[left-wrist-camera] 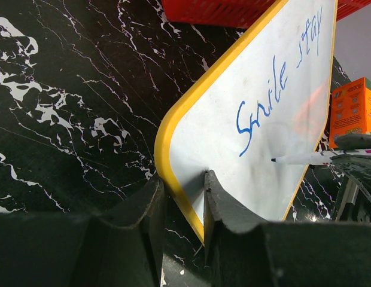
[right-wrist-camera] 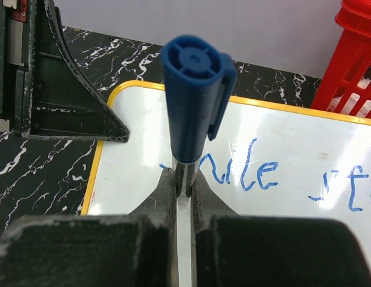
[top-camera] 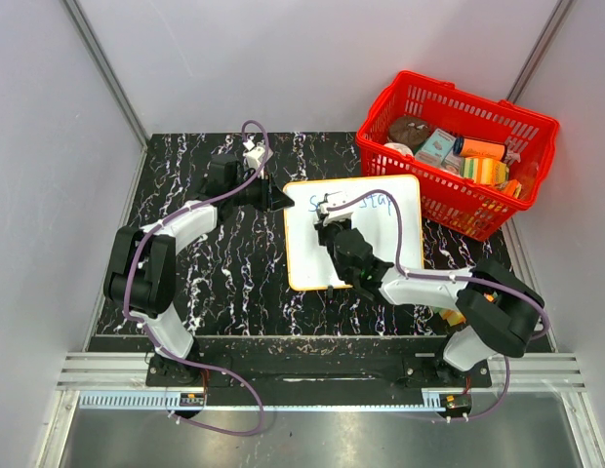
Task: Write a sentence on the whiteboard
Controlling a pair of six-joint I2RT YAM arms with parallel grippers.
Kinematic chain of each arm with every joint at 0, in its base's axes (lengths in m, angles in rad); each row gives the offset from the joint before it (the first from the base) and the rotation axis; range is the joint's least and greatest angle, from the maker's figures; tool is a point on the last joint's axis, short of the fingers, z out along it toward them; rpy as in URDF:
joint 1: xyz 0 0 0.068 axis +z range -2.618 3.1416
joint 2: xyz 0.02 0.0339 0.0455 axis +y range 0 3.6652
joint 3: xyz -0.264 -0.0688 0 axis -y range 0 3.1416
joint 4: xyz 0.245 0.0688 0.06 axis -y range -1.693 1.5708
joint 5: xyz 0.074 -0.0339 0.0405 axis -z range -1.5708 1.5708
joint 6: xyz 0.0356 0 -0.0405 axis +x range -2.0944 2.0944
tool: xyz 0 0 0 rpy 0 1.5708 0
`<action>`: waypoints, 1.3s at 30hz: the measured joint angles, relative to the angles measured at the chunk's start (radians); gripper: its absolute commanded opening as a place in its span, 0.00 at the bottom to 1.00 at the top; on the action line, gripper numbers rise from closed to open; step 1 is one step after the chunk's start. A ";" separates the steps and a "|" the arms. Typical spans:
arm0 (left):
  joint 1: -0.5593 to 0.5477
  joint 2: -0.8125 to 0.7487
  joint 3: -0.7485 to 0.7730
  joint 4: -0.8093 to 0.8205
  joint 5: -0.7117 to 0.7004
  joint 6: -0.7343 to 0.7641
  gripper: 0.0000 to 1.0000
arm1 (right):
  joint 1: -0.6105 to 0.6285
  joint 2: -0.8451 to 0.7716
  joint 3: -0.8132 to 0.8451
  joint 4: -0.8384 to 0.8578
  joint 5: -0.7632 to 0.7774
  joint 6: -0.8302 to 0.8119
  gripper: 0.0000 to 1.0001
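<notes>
The whiteboard is held up at a tilt over the middle of the black marbled surface, with its far right corner near the red basket. The sentence is only half done: one blue line, "Smile stay", runs along the far edge from the left arm's side toward the basket, and the space under it is blank.

The left claw is closed on the yellow frame at the far left corner, one finger on each side of the edge, so it holds the board.

The right claw is clamped on a blue-capped marker. The marker's tip sits just under the "S" of "Smile" – I cannot tell if it touches. I judge that the second line starts here, so the stroke must go parallel to the first line, toward the basket – the right arm is already over that spot.
</notes>
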 measured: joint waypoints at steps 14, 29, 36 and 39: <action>0.000 0.000 0.000 -0.002 -0.001 0.000 0.00 | -0.005 0.029 0.019 -0.023 0.014 0.027 0.00; -0.001 0.000 0.000 -0.004 -0.006 0.000 0.00 | -0.022 0.033 0.015 -0.029 0.011 0.087 0.00; -0.002 0.000 0.000 -0.004 -0.006 0.000 0.00 | -0.023 0.011 -0.015 -0.031 0.005 0.119 0.00; -0.002 0.000 0.000 -0.004 -0.006 0.000 0.00 | -0.023 0.003 -0.027 -0.031 0.003 0.135 0.00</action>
